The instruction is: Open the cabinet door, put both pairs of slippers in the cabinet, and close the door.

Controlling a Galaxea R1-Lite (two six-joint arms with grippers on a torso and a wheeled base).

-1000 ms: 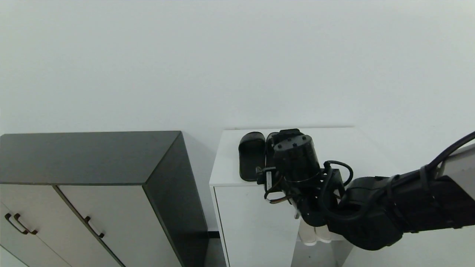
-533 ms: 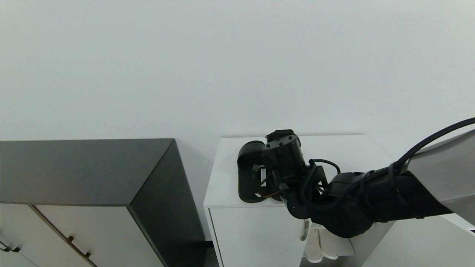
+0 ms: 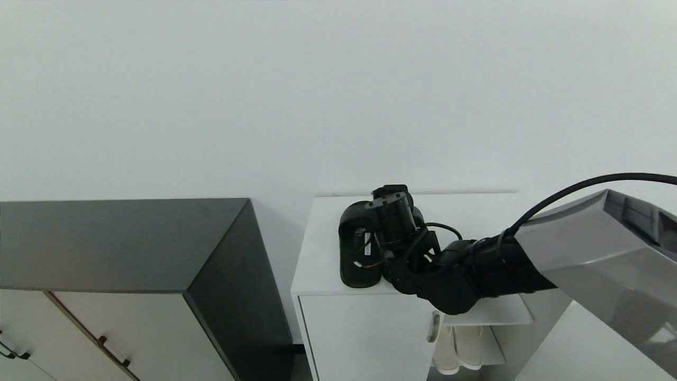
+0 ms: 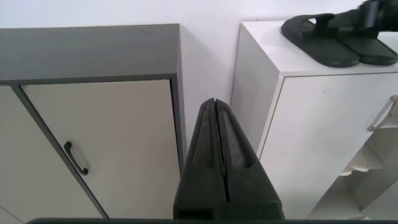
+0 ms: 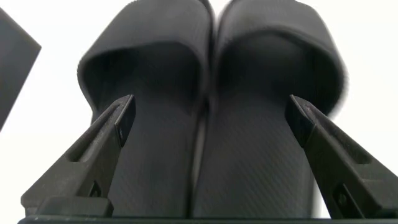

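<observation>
Roughly at the midpoint, by the look of things. Done: white cabinet (image 3: 365, 338) open on its right side, with a shelf (image 3: 492, 315) exposed beside the front panel and its handle (image 3: 435, 326); white slippers (image 3: 457, 349) stowed lower down inside, side by side. In hand: pickup of the black slippers (image 3: 351, 272), lying together as a pair on the left part of the cabinet's top surface (image 3: 476, 211). Right gripper (image 5: 210, 106) low over that pair from the heel end, fingers (image 5: 99, 149) spread wide, one over each slipper, closed on nothing yet; impossible to tell whether touching them or just above them. Left gripper (image 4: 214, 109) hanging low in front of the gap between the two cabinets, fingers pressed flat together with nothing between. Left to do, as a judgement: squeeze the black pair, carry it down into the open compartment, then swing the door to; door leaf itself not clearly made out. Round about: plain white surface under the pair; to the robot's left, just beside, a second cabinet (image 3: 121, 243) with dark top and side, pale doors shut, dark bar handles (image 3: 113, 354); behind both, a bare white wall (image 3: 338, 95).
</observation>
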